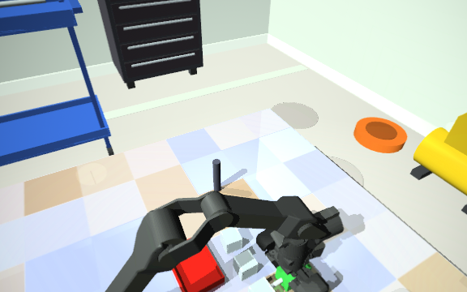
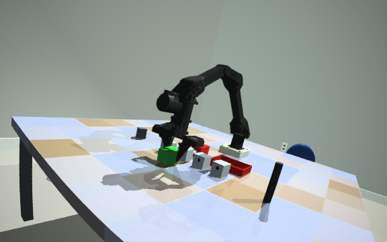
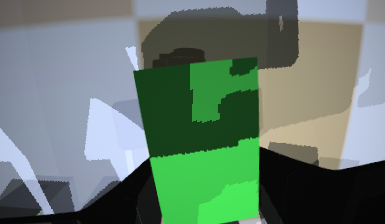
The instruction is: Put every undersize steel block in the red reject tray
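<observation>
Exterior view, left to right: fingers (image 1: 288, 280) (image 2: 175, 152) are pinching the green box-shaped GO gauge (image 1: 284, 276) (image 2: 167, 156) (image 3: 205, 145) mid-frame, then pale steel blocks (image 1: 246, 264) (image 2: 201, 160), unsorted I reckon, beside the red reject tray (image 1: 201, 268) (image 2: 248, 170).

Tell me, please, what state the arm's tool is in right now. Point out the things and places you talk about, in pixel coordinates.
Tool (image 1: 284, 277) (image 2: 173, 156) (image 3: 198, 150): closed on the green GO gauge (image 1: 284, 277) (image 2: 167, 156) (image 3: 205, 182), held between its fingers.

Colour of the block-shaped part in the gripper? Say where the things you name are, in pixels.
Green (image 1: 284, 277) (image 2: 168, 156) (image 3: 205, 185), shows best in the wrist view.
</observation>
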Robot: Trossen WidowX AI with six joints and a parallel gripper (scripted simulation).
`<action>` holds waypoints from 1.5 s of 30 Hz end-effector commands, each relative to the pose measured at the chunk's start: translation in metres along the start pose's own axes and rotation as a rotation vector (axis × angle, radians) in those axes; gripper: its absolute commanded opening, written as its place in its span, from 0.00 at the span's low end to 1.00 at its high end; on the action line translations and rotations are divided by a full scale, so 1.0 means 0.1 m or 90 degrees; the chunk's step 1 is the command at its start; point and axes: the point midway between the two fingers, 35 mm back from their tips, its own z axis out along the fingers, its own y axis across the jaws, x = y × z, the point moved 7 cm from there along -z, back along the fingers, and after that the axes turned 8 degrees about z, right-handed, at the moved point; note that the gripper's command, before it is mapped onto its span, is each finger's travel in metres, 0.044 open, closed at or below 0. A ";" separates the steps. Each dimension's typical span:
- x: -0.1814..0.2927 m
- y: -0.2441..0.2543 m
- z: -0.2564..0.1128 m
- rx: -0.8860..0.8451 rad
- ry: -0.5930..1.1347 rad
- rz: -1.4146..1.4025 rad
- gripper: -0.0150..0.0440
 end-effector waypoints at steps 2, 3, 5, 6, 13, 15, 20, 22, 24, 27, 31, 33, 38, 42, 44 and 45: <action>-0.03 0.00 -0.02 0.000 -0.006 0.000 0.25; -0.04 0.00 -0.02 0.000 -0.006 0.000 0.25; -0.05 0.01 -0.01 0.000 -0.006 0.000 0.25; -0.06 0.01 -0.01 0.000 -0.007 0.000 0.25; -0.08 0.01 -0.01 -0.001 -0.007 0.000 0.25; -0.09 0.01 -0.01 -0.001 -0.007 0.000 0.25; -0.11 0.02 -0.01 -0.001 -0.009 0.000 0.25; -0.12 0.02 -0.01 -0.001 -0.010 0.000 0.25; -0.12 0.02 -0.01 -0.001 -0.010 0.000 0.25; -0.12 0.02 -0.01 -0.001 -0.010 0.000 0.25; -0.13 0.02 -0.01 -0.001 -0.010 0.000 0.25; -0.15 0.02 -0.01 -0.001 -0.010 0.000 0.25; -0.16 0.03 -0.01 -0.001 -0.010 0.000 0.25; -0.17 0.03 -0.01 -0.001 -0.010 0.000 0.25; -0.17 0.03 -0.01 -0.001 -0.010 0.000 0.25; -0.18 0.03 -0.01 -0.001 -0.010 0.000 0.25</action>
